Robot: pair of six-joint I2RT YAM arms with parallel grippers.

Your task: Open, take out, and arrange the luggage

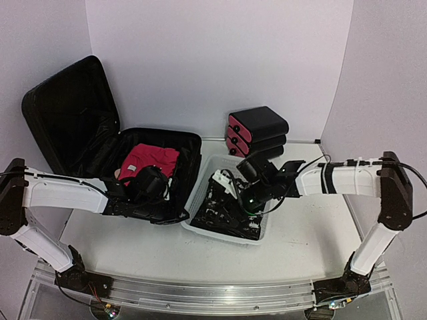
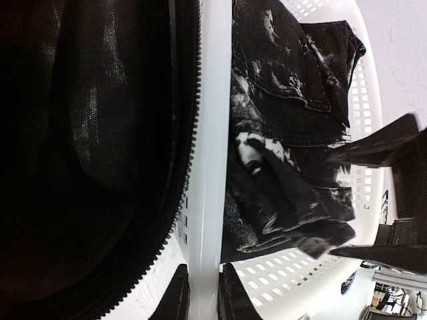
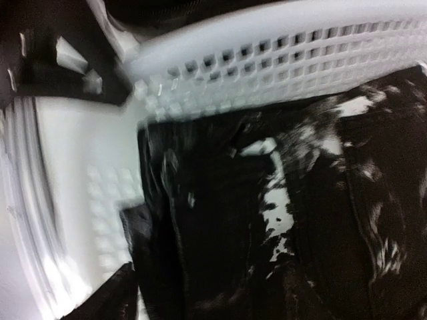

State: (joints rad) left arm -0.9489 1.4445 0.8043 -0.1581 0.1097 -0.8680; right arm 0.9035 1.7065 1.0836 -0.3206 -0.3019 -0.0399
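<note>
The luggage [image 1: 67, 113], a large black suitcase, lies open at the left with its lid propped up; its dark lining and zipper show in the left wrist view [image 2: 80, 133]. A red garment [image 1: 148, 160] lies inside. My left gripper [image 1: 183, 215] [image 2: 203, 297] is shut on the near left rim of the white mesh basket [image 1: 200, 193] [image 2: 213, 100], beside the suitcase. My right gripper [image 1: 230, 190] [image 3: 213, 307] is down in the basket over a black-and-white garment [image 1: 223, 213] [image 2: 287, 120] [image 3: 267, 233]. Its jaws stand wide. Both fingers show.
Three stacked black boxes with pink fronts [image 1: 257, 130] stand behind the basket by the back wall. The basket wall [image 3: 267, 60] is close ahead of my right gripper. White walls close in the table on three sides.
</note>
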